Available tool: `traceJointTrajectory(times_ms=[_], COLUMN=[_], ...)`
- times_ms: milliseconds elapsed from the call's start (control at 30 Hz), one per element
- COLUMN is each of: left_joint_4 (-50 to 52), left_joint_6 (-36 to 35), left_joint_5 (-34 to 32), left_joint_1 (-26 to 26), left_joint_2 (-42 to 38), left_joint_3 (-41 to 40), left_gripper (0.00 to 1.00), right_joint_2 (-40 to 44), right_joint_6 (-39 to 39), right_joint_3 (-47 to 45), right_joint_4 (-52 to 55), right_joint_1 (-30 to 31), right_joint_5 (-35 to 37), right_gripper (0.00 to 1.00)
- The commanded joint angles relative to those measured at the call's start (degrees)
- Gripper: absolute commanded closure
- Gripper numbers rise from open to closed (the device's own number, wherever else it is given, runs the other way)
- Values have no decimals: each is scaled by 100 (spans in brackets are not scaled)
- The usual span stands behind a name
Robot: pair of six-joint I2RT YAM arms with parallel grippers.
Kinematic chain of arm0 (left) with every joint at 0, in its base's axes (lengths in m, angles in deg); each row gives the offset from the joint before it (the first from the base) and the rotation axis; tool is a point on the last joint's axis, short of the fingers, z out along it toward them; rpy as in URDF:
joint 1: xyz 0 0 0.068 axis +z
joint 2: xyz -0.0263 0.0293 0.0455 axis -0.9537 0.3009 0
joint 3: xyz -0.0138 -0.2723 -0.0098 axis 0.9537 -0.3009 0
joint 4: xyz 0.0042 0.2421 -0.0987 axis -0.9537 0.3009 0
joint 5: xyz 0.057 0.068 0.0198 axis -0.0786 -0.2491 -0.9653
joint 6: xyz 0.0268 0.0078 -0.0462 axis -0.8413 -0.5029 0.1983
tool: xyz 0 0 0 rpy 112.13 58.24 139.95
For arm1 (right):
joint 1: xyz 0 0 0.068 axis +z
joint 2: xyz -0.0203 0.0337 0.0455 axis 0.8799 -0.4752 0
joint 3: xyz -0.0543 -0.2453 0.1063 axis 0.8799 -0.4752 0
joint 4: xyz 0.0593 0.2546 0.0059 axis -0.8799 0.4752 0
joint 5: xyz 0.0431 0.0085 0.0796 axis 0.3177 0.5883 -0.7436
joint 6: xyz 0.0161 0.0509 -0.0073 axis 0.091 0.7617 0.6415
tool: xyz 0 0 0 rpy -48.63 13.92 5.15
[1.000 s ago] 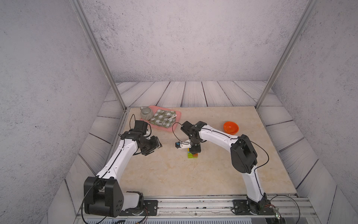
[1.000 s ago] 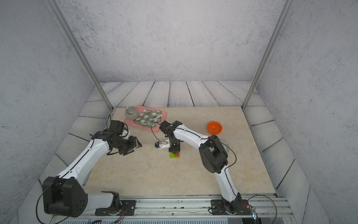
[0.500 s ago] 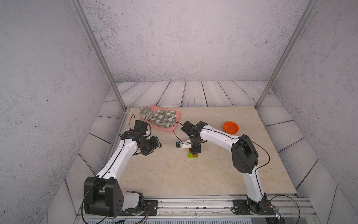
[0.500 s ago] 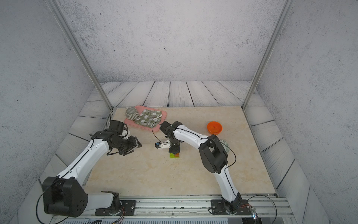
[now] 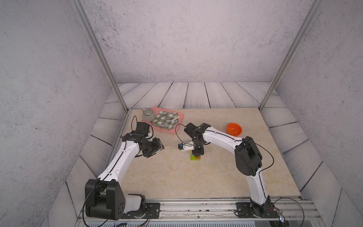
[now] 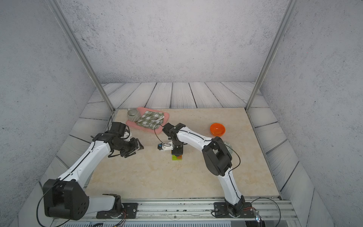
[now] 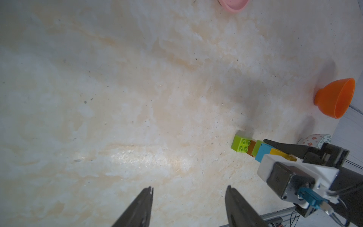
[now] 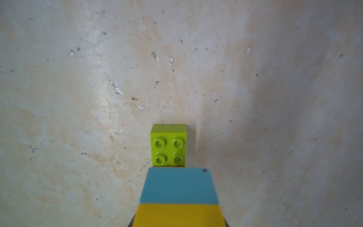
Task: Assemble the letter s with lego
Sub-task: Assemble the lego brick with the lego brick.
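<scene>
- The lego stack (image 5: 195, 158) stands upright near the middle of the tabletop (image 5: 176, 176); in both top views only its lowest part shows under the right arm (image 6: 176, 157).
- In the left wrist view its layers read from the base up: a long lime-green brick (image 7: 241, 144) resting on the tabletop with four studs bare at one end, then a brown brick (image 7: 252, 149), a green square brick (image 7: 257, 147), a blue brick (image 7: 264, 152) and a yellow brick (image 7: 278, 153) on top.
- The right hand (image 5: 197, 154) points straight down over the stack and is closed on its top, gripping the yellow brick; one black finger (image 7: 284, 147) lies along the yellow and blue bricks.
- In the right wrist view the yellow brick (image 8: 179, 215) fills the lower edge, with the blue brick (image 8: 178, 185) and the bare studs of the lime-green base (image 8: 168, 145) beyond it.
- The left hand (image 7: 189, 189) is open with nothing between its fingers, well apart from the stack, on the robot's left side (image 5: 156, 146).
- An orange bowl (image 5: 234, 129) sits apart from the stack, on the far right of the tabletop.
- A pink tray (image 5: 169, 130) at the far left carries a striped cup (image 5: 148, 115) and a checked cloth (image 5: 164, 120).
</scene>
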Motion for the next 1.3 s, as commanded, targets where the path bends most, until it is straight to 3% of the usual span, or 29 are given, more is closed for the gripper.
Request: traceJointTrajectory(times_ms=[0,1267], left_joint_4=[146,154], left_joint_6=[-91,-69], left_joint_5=[-25,-25], left_joint_1=[64,102], left_joint_2=[-15,-92], left_joint_3=[110,74], left_gripper=[36,36], right_joint_2=[-99,315], right_joint_6=[102,196], right_joint_3=[-117,-506], right_joint_4=[59,-48], right_joint_1=[-30,-112], right_joint_5=[-81,-186], right_gripper=[80,80])
